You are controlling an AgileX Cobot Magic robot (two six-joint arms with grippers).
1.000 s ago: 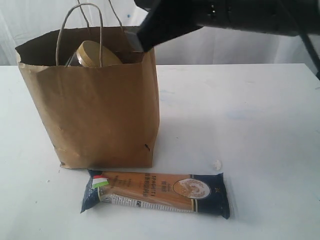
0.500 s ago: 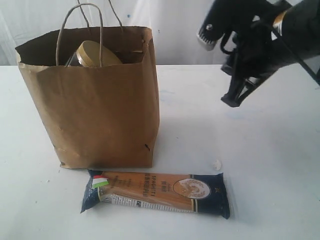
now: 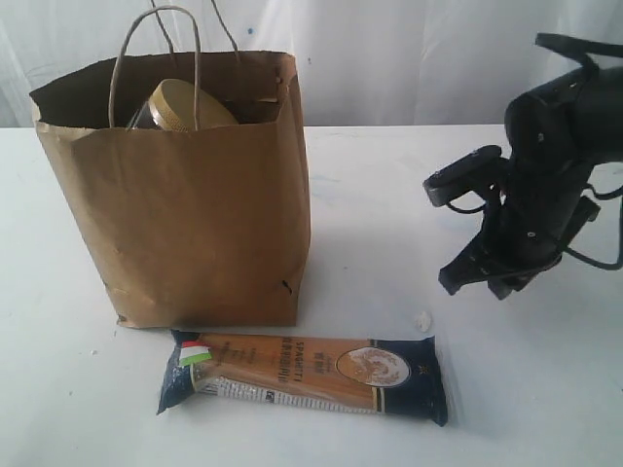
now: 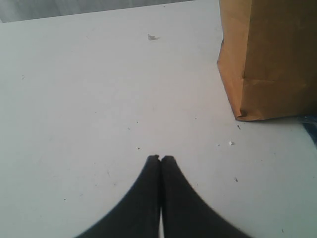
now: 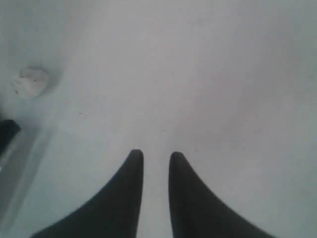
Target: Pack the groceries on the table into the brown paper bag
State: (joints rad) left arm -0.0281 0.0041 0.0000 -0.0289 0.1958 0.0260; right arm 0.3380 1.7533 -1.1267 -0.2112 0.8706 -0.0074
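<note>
**Right end effector released low over the table, with the lump and the spaghetti pack off to one side**

I am watching the right end effector (image 3: pixel 479 282) hanging low over the table (image 3: pixel 389 185), its fingers pointing down. In the right wrist view the right end effector (image 5: pixel 156 154) is showing released: the two dark fingers are standing a narrow gap apart with only white table (image 5: pixel 223 74) between them, so it is gripping nothing. I cannot tell whether the tips are touching the surface.

Moving outward, a small white lump (image 5: pixel 29 82) is lying near those fingers but clear of them. In the exterior view the same white lump (image 3: pixel 422 318) is sitting between the end effector and the spaghetti pack (image 3: pixel 302 375). The navy and orange pack is lying flat on the table, nearer the camera, with one end just beside the lump.

Farther out, the brown paper bag (image 3: pixel 185 214) is standing upright just behind the pack, well apart from the right end effector. A gold-lidded nut jar (image 3: pixel 180 105) is leaning tilted inside the bag, its lid showing above the rim.

The left end effector (image 4: pixel 160 158) is staying out of the exterior view. Its wrist view is showing it clenched, fingertips pressed together on nothing, over bare table (image 4: pixel 74 99), with a lower corner of the paper bag (image 4: pixel 272 59) well apart from it.
</note>
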